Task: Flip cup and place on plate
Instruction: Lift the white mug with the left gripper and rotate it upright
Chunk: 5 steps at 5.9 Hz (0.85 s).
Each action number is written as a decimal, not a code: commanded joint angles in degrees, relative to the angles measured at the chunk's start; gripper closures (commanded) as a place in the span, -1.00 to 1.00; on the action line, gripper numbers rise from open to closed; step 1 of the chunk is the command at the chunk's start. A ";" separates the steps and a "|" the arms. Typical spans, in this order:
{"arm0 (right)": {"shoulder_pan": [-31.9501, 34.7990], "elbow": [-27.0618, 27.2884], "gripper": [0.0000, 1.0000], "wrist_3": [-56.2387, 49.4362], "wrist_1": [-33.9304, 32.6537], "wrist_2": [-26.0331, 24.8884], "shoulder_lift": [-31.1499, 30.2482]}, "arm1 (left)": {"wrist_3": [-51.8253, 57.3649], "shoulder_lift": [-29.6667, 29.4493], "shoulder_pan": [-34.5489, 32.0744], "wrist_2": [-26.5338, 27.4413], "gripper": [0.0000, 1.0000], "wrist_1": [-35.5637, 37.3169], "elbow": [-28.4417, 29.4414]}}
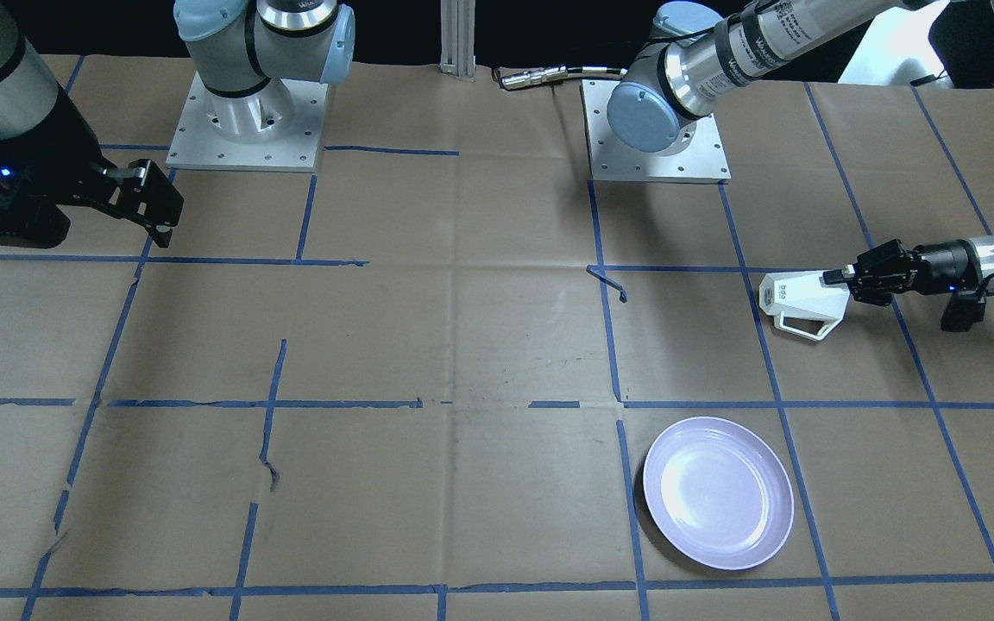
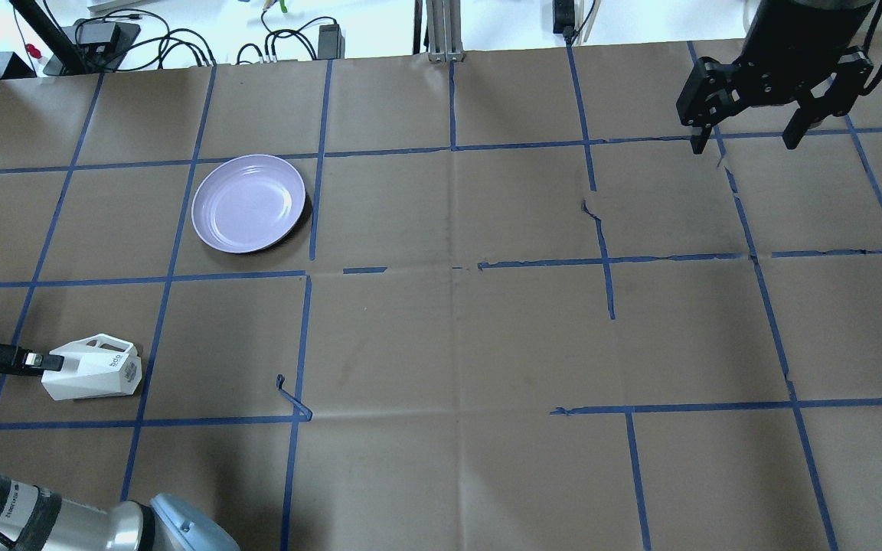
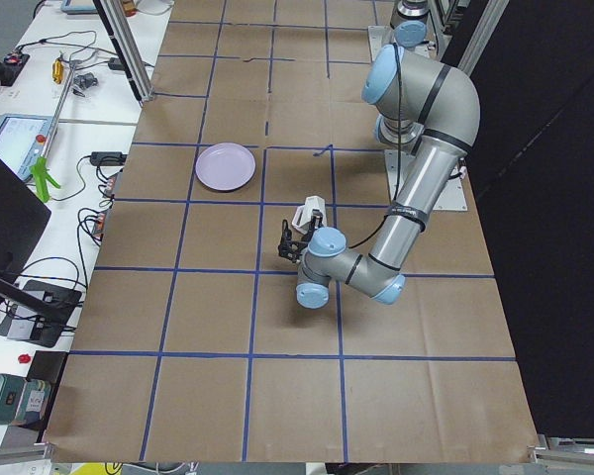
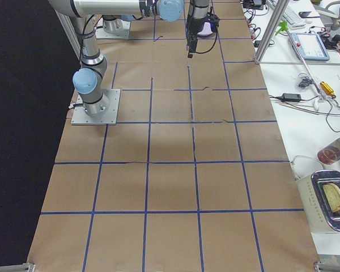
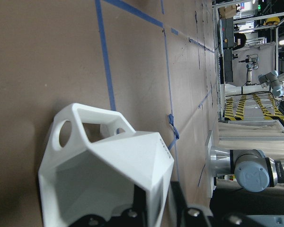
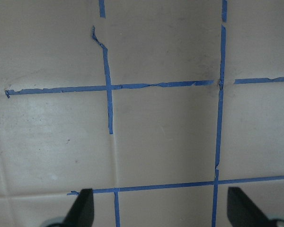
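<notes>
- left gripper [image 1: 833,278] is closing on the cup [image 1: 803,302] at its wide rim end. In the left wrist view one finger is inside and one outside, with only the wall between them.
- cup lies on its side with its axis level. The narrow base points toward the table centre and the handle faces away from the robot. I can't tell whether it touches the surface or sits just off it.
- plate [image 1: 717,492] sits flat on the robot's left half. It is farther out from the robot than the cup and well apart from it.
- right gripper [image 2: 746,141] is spread wide and holding nothing. Its fingers point down over the far right part of the table [image 1: 462,345].
- surface is brown paper [image 2: 449,344] with a blue tape grid [image 2: 104,280]. The tape is torn and lifted in spots, with one loose curl [image 2: 293,398] a cell over from the cup. The paper is creased, with dark scuffs mid-table.
- base plates [image 1: 195,142] of both arms are bolted at the robot's edge.
- room: aluminium post [image 2: 441,30] at the far edge, with cables [image 2: 181,42] on the white bench behind it. A side bench holds a tablet [image 3: 18,139] and hand tools. It is black behind the robot.
</notes>
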 commanded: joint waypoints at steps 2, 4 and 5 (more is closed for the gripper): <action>0.00 0.00 -1.00 0.00 0.06 0.00 0.00 | -1.28 2.44 -0.09 -1.38 1.00 -4.66 1.46; 0.00 0.00 -1.00 0.00 0.06 0.00 0.00 | -5.91 8.22 -0.17 -1.65 1.00 -15.55 6.98; 0.00 0.00 -1.00 0.00 0.06 0.00 0.00 | -10.73 11.91 -0.96 -1.57 1.00 -17.69 9.45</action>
